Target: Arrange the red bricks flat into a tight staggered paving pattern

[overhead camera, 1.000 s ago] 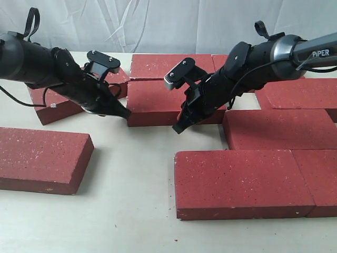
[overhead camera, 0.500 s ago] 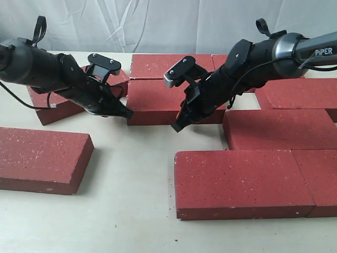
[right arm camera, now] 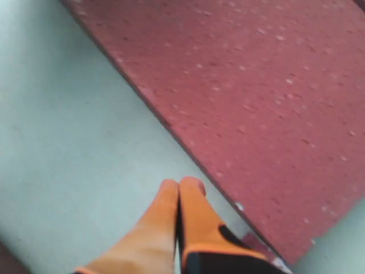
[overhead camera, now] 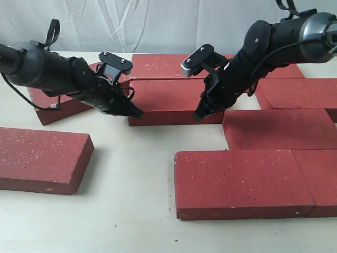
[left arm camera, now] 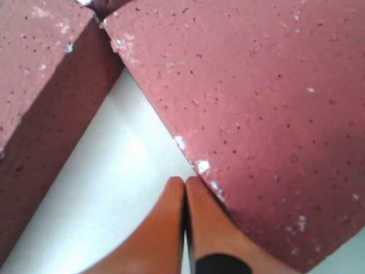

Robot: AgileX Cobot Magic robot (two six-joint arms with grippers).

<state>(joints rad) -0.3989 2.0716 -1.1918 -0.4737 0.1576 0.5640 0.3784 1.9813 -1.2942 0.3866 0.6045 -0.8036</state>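
Bricks, the red bricks (overhead camera: 245, 179), lie flat on the pale bench (overhead camera: 131, 174), most of them packed at the right and rear. A lone brick (overhead camera: 42, 158) sits apart at the near left. The left claw (left arm camera: 183, 185), pressed together, meets the middle brick (overhead camera: 168, 100) at its near-left corner. The right claw (right arm camera: 178, 185), also pressed together, sits just beside that brick's near edge.

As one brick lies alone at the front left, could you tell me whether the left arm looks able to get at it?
Probably yes: that lone brick lies on the left gripper's side, with only bare table between them. Its fingers are shut, so a push seems likelier than a grasp.
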